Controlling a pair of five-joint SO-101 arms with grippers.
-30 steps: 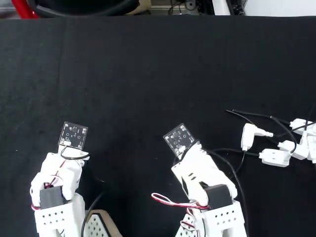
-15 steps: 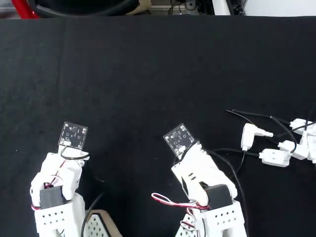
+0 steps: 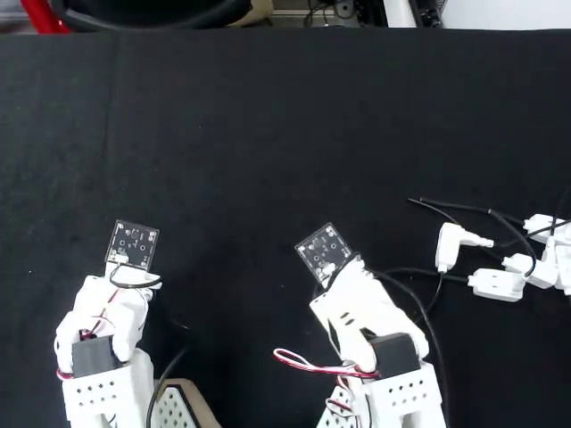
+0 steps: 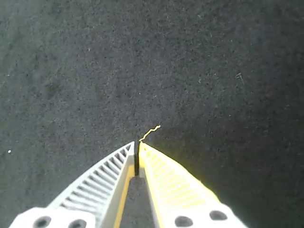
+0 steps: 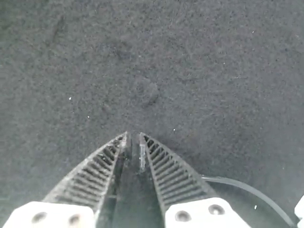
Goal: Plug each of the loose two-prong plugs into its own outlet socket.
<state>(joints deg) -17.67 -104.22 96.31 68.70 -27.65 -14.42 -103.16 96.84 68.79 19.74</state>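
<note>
Currently the left end effector (image 4: 137,145) and right end effector (image 5: 134,137) each sit pressed together, loose plugs (image 3: 495,283) lying well apart.

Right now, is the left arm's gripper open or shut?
Shut. The left gripper has its two fingers meeting at the tips, nothing between them, over bare black cloth.

Each arm is white printed plastic. The left arm (image 3: 103,330) carries a small square black circuit board (image 3: 133,243) with silver screws; behind that board sit a black motor block (image 3: 92,355), looping red-and-white wires (image 3: 105,312) and a perforated white base (image 3: 107,397). Its ribbed, triangular jaws are one white, one yellow (the right arm's (image 3: 366,312) are dark grey).
</note>
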